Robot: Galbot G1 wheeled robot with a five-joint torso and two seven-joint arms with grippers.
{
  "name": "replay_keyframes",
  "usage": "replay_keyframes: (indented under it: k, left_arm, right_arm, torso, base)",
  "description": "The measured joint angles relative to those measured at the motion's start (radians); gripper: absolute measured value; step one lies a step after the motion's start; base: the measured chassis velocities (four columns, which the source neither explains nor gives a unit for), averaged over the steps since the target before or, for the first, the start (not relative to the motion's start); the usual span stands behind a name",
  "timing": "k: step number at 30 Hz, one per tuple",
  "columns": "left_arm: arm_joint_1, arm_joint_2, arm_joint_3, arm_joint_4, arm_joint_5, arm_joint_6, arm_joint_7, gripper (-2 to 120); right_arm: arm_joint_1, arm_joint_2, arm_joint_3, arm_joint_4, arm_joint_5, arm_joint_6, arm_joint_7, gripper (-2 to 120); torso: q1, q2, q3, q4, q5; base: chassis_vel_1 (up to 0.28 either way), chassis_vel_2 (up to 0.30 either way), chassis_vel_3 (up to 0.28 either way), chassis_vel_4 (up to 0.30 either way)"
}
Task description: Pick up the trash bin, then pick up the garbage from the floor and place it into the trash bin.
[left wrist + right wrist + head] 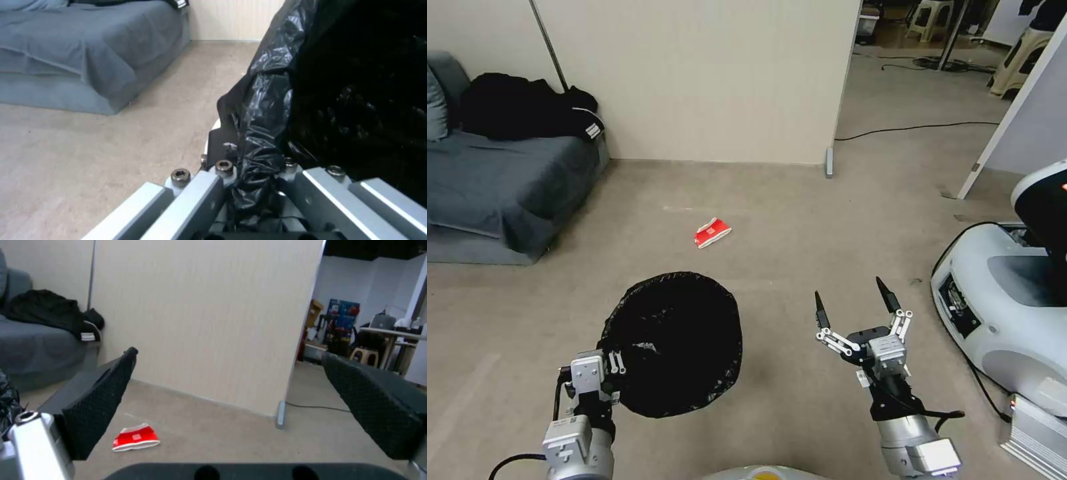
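The trash bin [674,343], lined with a black bag, hangs above the floor at lower centre-left. My left gripper [617,363] is shut on its left rim; the left wrist view shows the crinkled bag [262,133] pinched between the fingers. The garbage, a crumpled red-and-white carton [712,233], lies on the floor beyond the bin, toward the wall. My right gripper [854,303] is open and empty, held above the floor to the right of the bin. Between its black fingers [102,406] the carton [134,437] lies ahead on the floor.
A grey sofa [500,180] with a black garment stands at the left. A beige partition wall [707,80] closes the back, with a doorway and a floor cable [907,130] to its right. A white machine [1014,307] stands at the right.
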Motion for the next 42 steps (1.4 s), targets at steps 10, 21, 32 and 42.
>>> replay_keyframes:
  k: [10,21,32,42]
  left_arm:
    - [0.001,0.005,-0.006,-0.001,-0.001,-0.002,-0.001,1]
    - [0.001,0.007,-0.007,-0.001,-0.001,-0.002,-0.005,1]
    - [0.000,0.007,-0.008,-0.002,-0.002,-0.002,-0.007,1]
    - [-0.001,0.006,-0.006,-0.002,-0.002,-0.002,-0.008,1]
  right_arm:
    - [-0.003,0.000,0.000,-0.001,-0.005,0.000,0.001,100]
    - [-0.003,0.000,-0.001,-0.003,-0.005,-0.002,0.002,100]
    - [-0.001,0.000,-0.002,-0.004,-0.006,0.003,0.004,100]
    - [0.001,0.000,-0.002,-0.006,-0.004,0.019,0.003,100]
  torso:
    - [0.000,0.000,0.000,0.0000,-0.0001]
    - [0.000,0.000,0.000,-0.0002,-0.0002]
    - [0.000,0.000,0.000,0.0000,0.0000]
    - [0.000,0.000,0.000,0.0000,0.0000]
  base:
    - [-0.223,0.227,0.232,-0.234]
    - [-0.247,0.249,0.252,-0.252]
    - [-0.236,0.226,0.233,-0.235]
    - [-0.080,0.054,0.070,-0.066]
